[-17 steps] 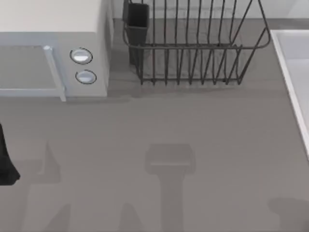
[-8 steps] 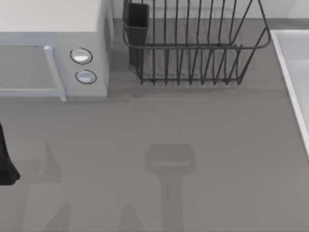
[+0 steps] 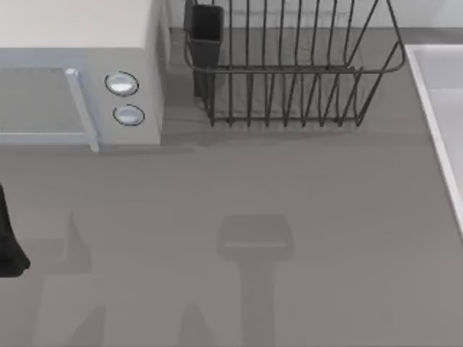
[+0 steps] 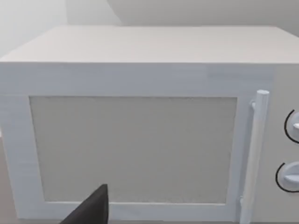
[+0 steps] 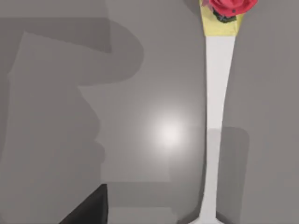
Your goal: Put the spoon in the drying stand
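From above, we see a smooth grey table (image 3: 289, 217) crossed by soft shadows. At the upper centre stands the drying stand (image 3: 289, 72), a large dark metal wire dish rack with thin vertical bars and flared sides, a dark rectangular utensil cup (image 3: 205, 32) at its upper left corner. To its left, in the upper left of the frame, sits a white microwave-like box (image 3: 79, 72) with a matte top, a pale bar handle (image 3: 81, 108) and two round glossy knobs (image 3: 124, 97). A pale flat slab (image 3: 445, 108) runs along the right edge. At the far left edge, a black part of our left arm (image 3: 9, 238) juts in low over the table.

From the left wrist, we face the white box's front: a flat grey door panel (image 4: 133, 149) in a white frame, the cylindrical handle upright beside it, and the knobs cut by the frame's right edge. One dark finger (image 4: 91, 210) of our left gripper shows at the lower left; we cannot tell how far the fingers are parted.

From the right wrist, we look down on the white slender-handled spoon (image 5: 217, 116) lying flat on the grey table. Its long axis runs top to bottom in the frame, right of centre; the handle's upper end carries a yellow patch with a red flower-like ornament (image 5: 229, 11). One dark finger (image 5: 91, 210) of our right gripper sits at the lower left, apart from the spoon; its opening cannot be judged.
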Robot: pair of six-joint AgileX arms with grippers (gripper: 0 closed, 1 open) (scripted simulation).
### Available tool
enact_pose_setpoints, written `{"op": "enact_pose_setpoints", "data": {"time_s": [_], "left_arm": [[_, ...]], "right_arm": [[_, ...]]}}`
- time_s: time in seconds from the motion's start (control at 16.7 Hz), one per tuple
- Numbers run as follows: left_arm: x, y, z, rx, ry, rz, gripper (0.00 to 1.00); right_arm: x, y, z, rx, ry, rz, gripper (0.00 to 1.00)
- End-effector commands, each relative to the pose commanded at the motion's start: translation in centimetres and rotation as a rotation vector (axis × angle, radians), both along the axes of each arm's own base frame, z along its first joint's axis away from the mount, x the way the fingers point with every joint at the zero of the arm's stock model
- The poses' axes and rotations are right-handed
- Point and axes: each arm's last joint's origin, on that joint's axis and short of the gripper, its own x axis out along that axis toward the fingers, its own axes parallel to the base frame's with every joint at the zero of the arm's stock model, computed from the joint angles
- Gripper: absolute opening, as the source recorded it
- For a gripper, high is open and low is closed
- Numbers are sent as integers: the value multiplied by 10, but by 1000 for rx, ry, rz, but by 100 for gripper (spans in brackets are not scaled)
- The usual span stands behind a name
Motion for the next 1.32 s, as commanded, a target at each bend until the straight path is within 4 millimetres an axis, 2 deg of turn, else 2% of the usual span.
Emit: {"op": "enact_pose_setpoints", "data": {"time_s": [0.48,0.6,0.84,1.32], "left_arm": [[0,0,0,0,0,0,100],[0,0,0,0,0,0,100],[0,0,0,0,0,0,100],[0,0,0,0,0,0,100]], "right_arm": [[1,-1,-82,-4,-6,-1,100],[-1,0,-89,-2,-3,-1,100],[-1,0,-90,-2,-3,-1,100],[-1,0,-90,-2,-3,-1,40]]}}
